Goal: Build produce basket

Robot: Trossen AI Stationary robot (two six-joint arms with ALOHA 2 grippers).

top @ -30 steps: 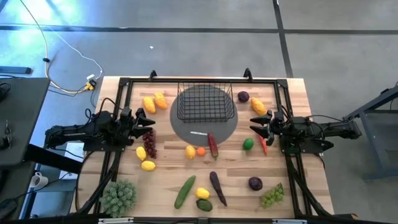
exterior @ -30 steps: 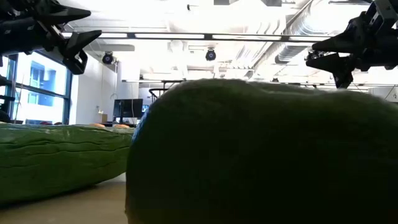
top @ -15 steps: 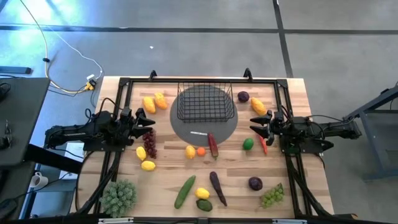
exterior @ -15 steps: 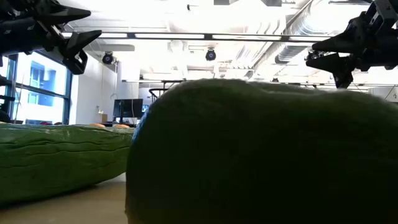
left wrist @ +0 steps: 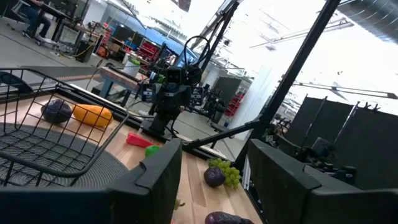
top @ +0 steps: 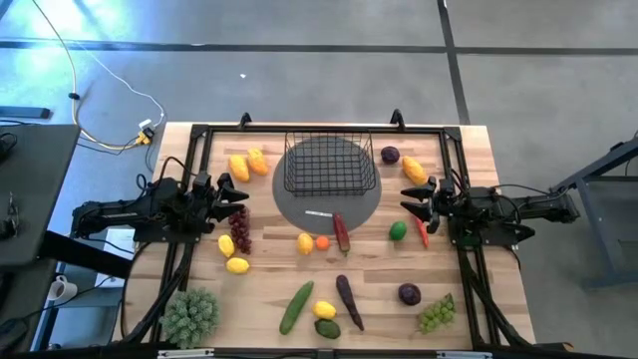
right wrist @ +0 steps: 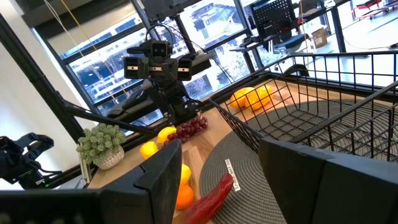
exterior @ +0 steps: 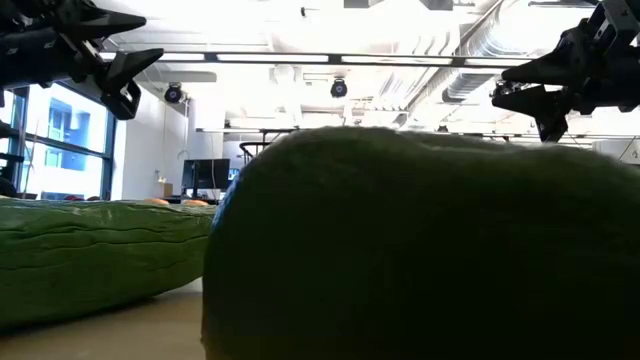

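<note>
The black wire basket (top: 330,165) stands on a flat grey round disc (top: 329,207) at the table's far middle. Produce lies scattered on the wood: orange-yellow fruits (top: 249,163), purple grapes (top: 239,227), lemons (top: 237,265), a cucumber (top: 296,307), an eggplant (top: 349,301), plums (top: 410,293), green grapes (top: 436,313), a lime (top: 398,230) and red chilies (top: 341,232). My left gripper (top: 239,195) hovers open left of the basket, above the grapes. My right gripper (top: 405,198) hovers open right of the basket, above the lime. Each wrist view shows open fingers with the basket (left wrist: 50,143) (right wrist: 323,106) beyond.
A green spiky plant (top: 190,316) sits at the near left corner. A black frame (top: 199,135) runs round the table's edges. In the low view a large green fruit (exterior: 420,250) and the cucumber (exterior: 90,250) block most of the sight. Bare wood lies between the produce.
</note>
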